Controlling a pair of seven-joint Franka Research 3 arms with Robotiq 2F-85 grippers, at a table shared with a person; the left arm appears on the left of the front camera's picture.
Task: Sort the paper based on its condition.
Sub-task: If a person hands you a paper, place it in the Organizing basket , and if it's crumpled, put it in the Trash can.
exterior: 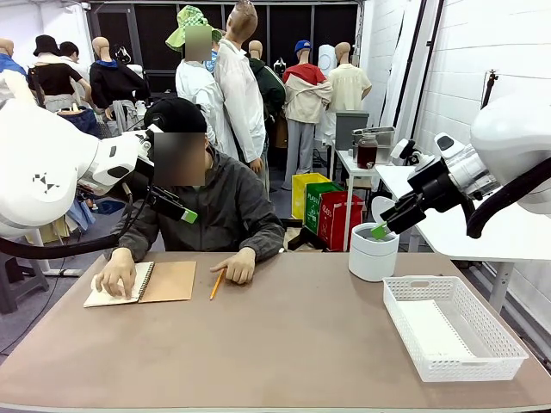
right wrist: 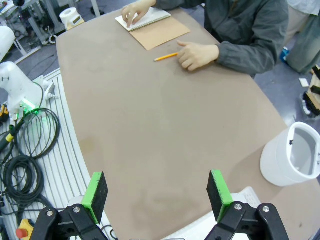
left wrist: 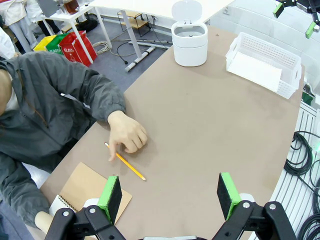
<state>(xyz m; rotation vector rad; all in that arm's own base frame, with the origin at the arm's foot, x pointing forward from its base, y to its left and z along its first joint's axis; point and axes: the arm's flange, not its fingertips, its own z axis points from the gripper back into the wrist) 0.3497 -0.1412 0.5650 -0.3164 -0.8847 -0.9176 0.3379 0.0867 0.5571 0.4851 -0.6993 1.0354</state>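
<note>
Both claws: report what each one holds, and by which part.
Nothing is held. The left claw and the right claw are both open above the bare table, with no paper between their pads.

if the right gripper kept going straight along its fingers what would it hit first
Most likely bare table: the open right gripper looks down at empty brown surface. The pencil and the person's hand lie well beyond, though depth is hard to judge.

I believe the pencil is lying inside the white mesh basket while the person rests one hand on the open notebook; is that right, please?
Not quite: the pencil lies on the table beside the person's other hand, as the front view shows. The white mesh basket holds only a white sheet. One hand does rest on the open notebook.
</note>
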